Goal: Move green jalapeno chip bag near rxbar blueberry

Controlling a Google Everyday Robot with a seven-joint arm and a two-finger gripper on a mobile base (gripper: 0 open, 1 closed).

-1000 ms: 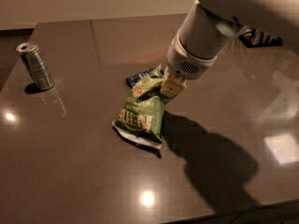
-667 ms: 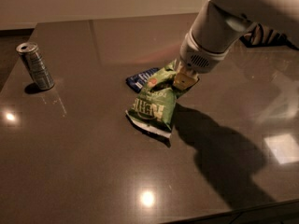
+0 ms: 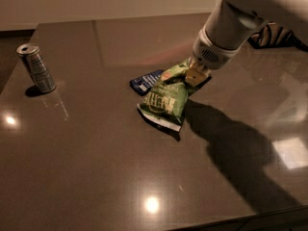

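Note:
The green jalapeno chip bag (image 3: 166, 101) lies crinkled near the middle of the dark table, its white edge toward the front. The rxbar blueberry (image 3: 146, 81), a small flat dark-blue wrapper, lies just left of and behind the bag's top, touching or nearly touching it. My gripper (image 3: 194, 75) comes down from the upper right and is opening at the bag's top right corner.
A silver can (image 3: 36, 67) stands upright at the table's left side. A dark striped object (image 3: 275, 35) lies at the far right behind my arm. The table's front edge (image 3: 231, 218) runs across the bottom right. My arm casts a broad shadow right of the bag.
My gripper has moved to the right with the bag's top in it. The bag has slid right and now lies beside the blue bar.

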